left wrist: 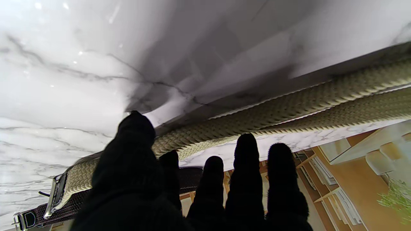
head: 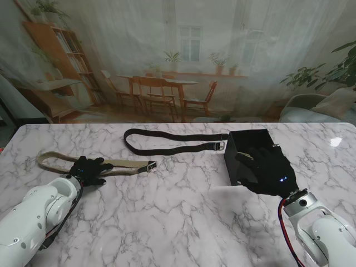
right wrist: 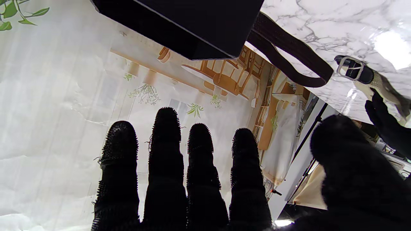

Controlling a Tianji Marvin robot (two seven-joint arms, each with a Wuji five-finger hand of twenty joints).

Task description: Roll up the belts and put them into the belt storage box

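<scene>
Beige belt (head: 119, 164) flat on marble bench (head: 178, 217), left side; left hand (head: 89, 170) over its middle, fingers (left wrist: 245, 150) spread, gripping nothing. Black belt (head: 167, 143) farther back, buckle beside black storage box (head: 247, 146). Right hand (head: 270, 169) above box, fingers (right wrist: 165, 128) apart, empty.

L hand (head: 89, 169) fingers spread; R hand (head: 268, 169) fingers extended, apart.
</scene>
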